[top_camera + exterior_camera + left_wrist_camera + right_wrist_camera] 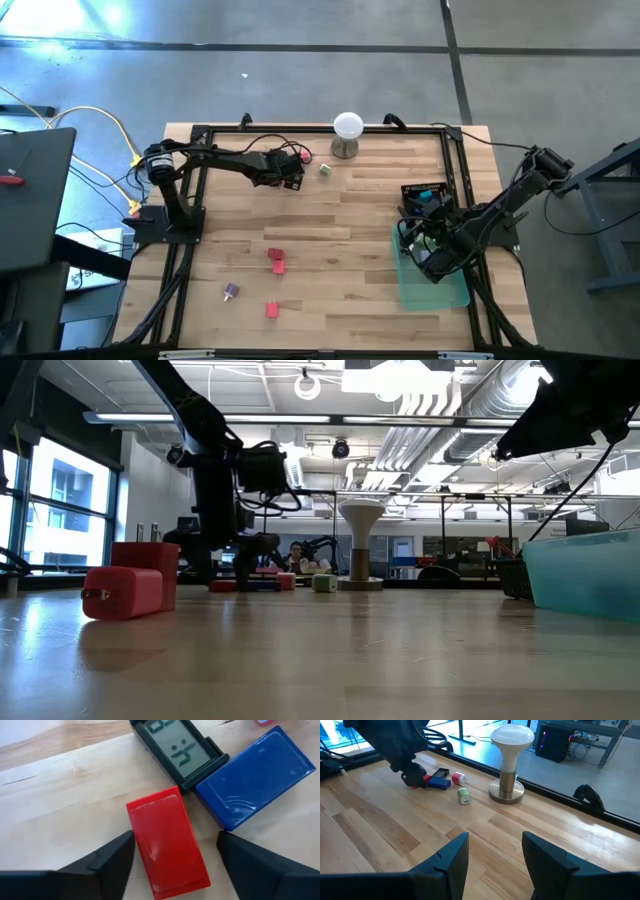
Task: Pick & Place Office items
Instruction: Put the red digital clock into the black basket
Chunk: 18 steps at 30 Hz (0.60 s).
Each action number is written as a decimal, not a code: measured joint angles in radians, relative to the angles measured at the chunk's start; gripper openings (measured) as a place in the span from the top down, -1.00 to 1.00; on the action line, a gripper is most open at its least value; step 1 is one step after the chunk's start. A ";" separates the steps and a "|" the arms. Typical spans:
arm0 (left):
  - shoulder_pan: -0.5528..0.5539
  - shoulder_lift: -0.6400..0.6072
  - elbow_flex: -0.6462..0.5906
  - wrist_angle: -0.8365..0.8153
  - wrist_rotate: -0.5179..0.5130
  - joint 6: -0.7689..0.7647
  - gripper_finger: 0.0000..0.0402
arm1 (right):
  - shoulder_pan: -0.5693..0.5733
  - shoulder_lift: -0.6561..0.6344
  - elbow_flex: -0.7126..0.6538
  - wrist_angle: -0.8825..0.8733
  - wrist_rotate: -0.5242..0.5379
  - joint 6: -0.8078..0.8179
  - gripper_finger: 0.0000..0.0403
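My left gripper (292, 172) is at the table's far middle, pointing steeply down, open, with its fingers on either side of a red block (167, 840) that lies flat on the wood. Beside the block lie a blue block (255, 777) and a black piece with a grey display (180, 747). A pale green piece (326, 170) lies just to their right. My right gripper (495, 855) hangs open and empty over the green tray (455, 295). Nearer the front lie a red block (277, 262), a purple piece (231, 291) and a small red piece (272, 309). My left gripper comes from above with its fingers across the red block. One fingertip (127, 845) stands right at the block's long side (137, 837); whether it touches I cannot tell. The other fingertip (225, 845) is apart from the block, which lies flat on the table.
A white ball on a metal stand (347, 127) stands at the far edge. A black frame (200, 130) borders the tabletop. A small pink and white piece (458, 779) lies beyond the blue block. Bare wood spans the table's middle.
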 joint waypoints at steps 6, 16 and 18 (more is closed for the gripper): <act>0.002 0.000 0.000 0.008 0.061 0.027 0.15 | 0.000 0.000 0.000 0.000 0.000 0.000 0.15; -0.011 0.000 0.000 0.011 0.055 0.177 0.28 | 0.000 0.000 0.000 0.004 0.000 -0.006 0.15; -0.010 0.000 -0.001 0.012 0.056 0.176 0.28 | 0.000 0.000 0.000 0.008 0.000 -0.015 0.15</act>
